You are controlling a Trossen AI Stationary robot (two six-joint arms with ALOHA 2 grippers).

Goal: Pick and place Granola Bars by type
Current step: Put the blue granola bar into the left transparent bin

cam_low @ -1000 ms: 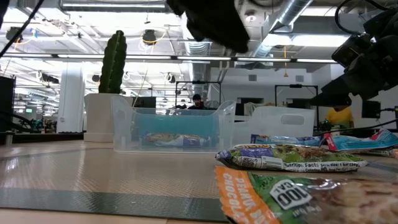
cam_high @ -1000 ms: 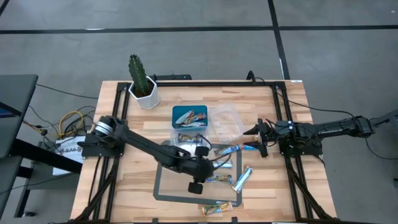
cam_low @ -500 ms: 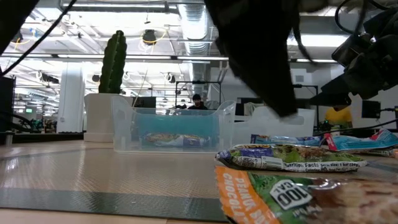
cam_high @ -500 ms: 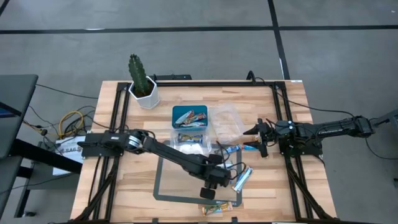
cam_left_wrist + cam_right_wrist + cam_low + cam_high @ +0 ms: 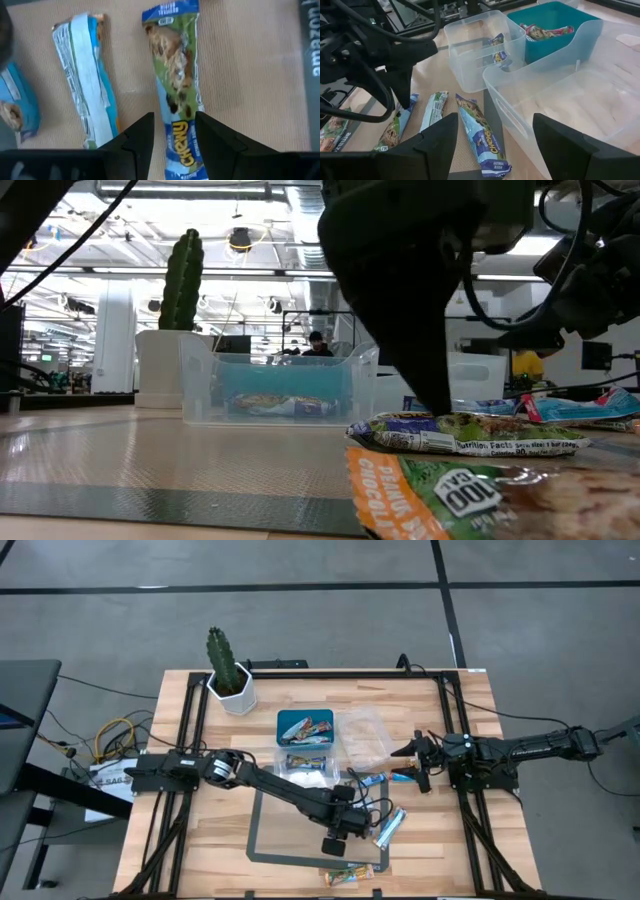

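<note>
The left gripper (image 5: 172, 137) hangs low over the grey-edged tan mat (image 5: 268, 832) near the table's front edge, its two dark fingers (image 5: 137, 140) parted and straddling a blue-and-green wrapped granola bar printed "Chewy" (image 5: 176, 95) — the bar lies flat on the mat between them, and no squeeze on it shows. Just beside that bar lies a silver-and-light-blue wrapped bar (image 5: 87, 80), seam side up, and another blue bar (image 5: 15, 107) sits at the mat's edge. The right gripper (image 5: 492, 135) waits with its fingers spread wide and nothing in them, near the right edge of the wooden table (image 5: 180, 780), beside an empty clear plastic tub (image 5: 560, 95). A second clear tub (image 5: 475, 50) holds one bar, and the teal tray (image 5: 555, 25) behind it holds multicoloured bars. In the high view more bars lie by the mat's right edge (image 5: 388, 827) and at the table's front edge (image 5: 350, 875). A potted cactus in a white pot (image 5: 228, 675) stands at the back left corner.
</note>
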